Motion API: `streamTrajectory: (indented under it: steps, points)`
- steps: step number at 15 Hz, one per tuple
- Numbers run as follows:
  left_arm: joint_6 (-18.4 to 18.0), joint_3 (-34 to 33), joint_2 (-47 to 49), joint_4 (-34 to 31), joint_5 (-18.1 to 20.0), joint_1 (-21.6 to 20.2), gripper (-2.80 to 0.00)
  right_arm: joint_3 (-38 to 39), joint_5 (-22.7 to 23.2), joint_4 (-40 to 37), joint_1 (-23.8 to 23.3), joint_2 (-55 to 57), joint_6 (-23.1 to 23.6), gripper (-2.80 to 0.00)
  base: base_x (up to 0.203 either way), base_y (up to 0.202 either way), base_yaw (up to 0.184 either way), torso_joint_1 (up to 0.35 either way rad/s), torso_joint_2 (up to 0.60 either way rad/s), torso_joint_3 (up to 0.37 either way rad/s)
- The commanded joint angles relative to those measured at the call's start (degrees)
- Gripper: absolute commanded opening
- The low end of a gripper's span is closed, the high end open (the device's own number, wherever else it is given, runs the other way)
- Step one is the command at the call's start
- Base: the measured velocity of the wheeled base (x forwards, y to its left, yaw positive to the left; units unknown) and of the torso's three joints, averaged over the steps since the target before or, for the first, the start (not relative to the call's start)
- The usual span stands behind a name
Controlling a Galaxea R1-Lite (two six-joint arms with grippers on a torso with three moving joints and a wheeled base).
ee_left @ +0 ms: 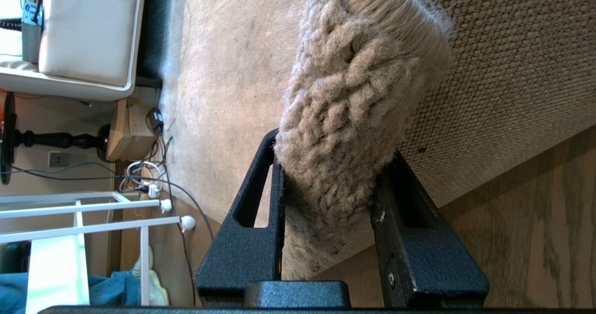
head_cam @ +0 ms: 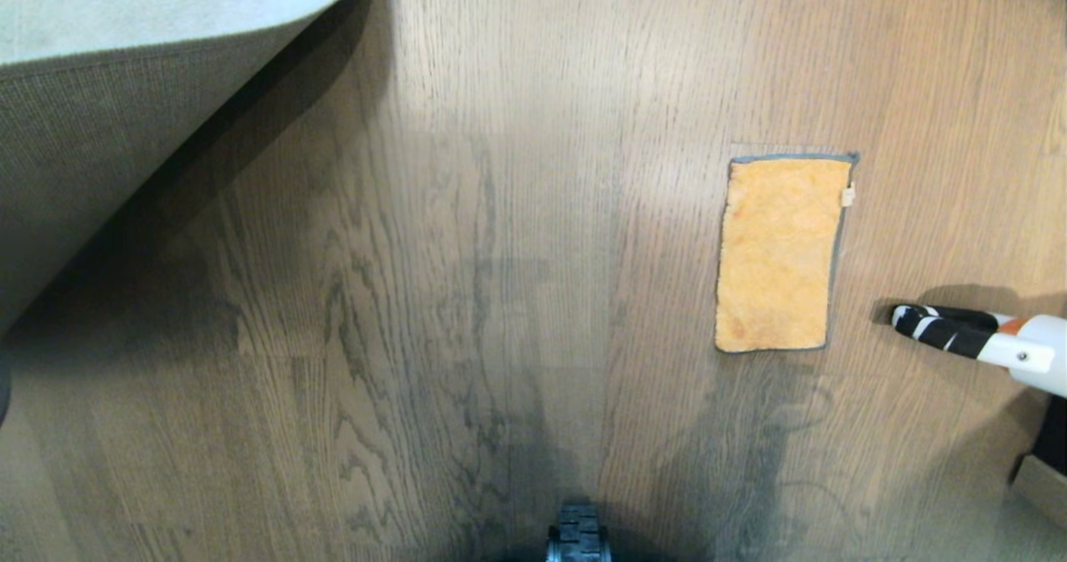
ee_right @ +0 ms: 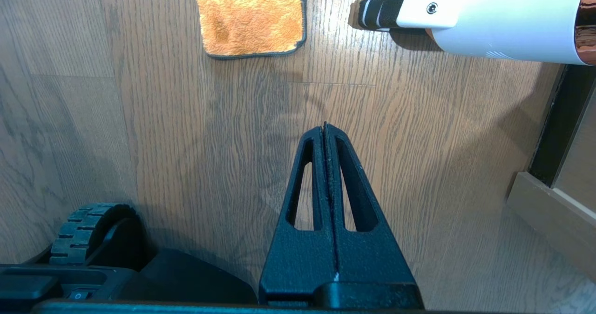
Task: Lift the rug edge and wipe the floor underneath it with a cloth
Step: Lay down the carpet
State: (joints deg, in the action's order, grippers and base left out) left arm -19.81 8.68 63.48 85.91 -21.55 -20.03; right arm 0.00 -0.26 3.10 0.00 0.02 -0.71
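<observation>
While the left hand (ee_left: 326, 183) is clamped on the rug edge (ee_left: 344, 118), holding it off the floor (head_cam: 467, 295), it should stay steady so the right hand (ee_right: 326, 130), fingers together, can fetch the cloth (head_cam: 779, 253) lying flat nearby.

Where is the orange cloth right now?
In the head view the cloth lies flat on the floor, right of centre, near a white-and-black tool and well clear of the lifted rug edge.
</observation>
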Motion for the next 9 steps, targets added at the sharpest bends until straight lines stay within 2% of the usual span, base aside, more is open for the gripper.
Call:
streamTrajectory:
  steps: [1,9]
  points:
    - [-0.1,-0.2,0.1,0.5,-0.2,0.0,-2.8,0.0,0.0,0.0,0.0,0.1,0.0,-2.8,0.0,0.0,0.0,0.0,0.0,0.0]
    - [-0.1,-1.7,0.2,0.5,-0.1,0.2,-2.8,0.0,0.0,0.1,0.0,0.1,0.0,-2.8,0.0,0.0,0.0,0.0,0.0,0.0]
